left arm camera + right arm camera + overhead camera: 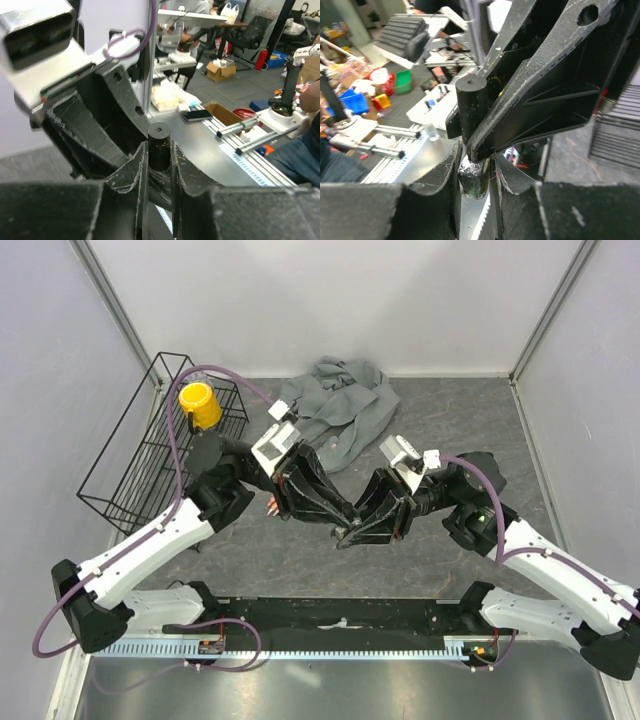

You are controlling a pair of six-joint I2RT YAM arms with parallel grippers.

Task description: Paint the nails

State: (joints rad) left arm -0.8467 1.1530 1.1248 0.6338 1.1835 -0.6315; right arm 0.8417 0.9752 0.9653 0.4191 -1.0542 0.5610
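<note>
Top external, middle of the counter (300, 565): opening the polish, painting not begun.
Gripped narrow in the right tool (358, 532), the glass bottle (472, 181); pinched in the left tool (340, 518), its black cap (159, 142), seen close from both wrists. Cannot tell whether cap seated or already loosened on the neck. No brush showing. Just beside the left tool, on its basket (130, 460) side, a sliver of the peach hand (272, 504) with the nails (269, 509), mostly hidden under that tool; too small to judge any coat. Behind, crumpled grey sleeve (340, 405). Judged early: left to do, freeing cap and brush, carrying it over to the fingertips, coating each nail.
</note>
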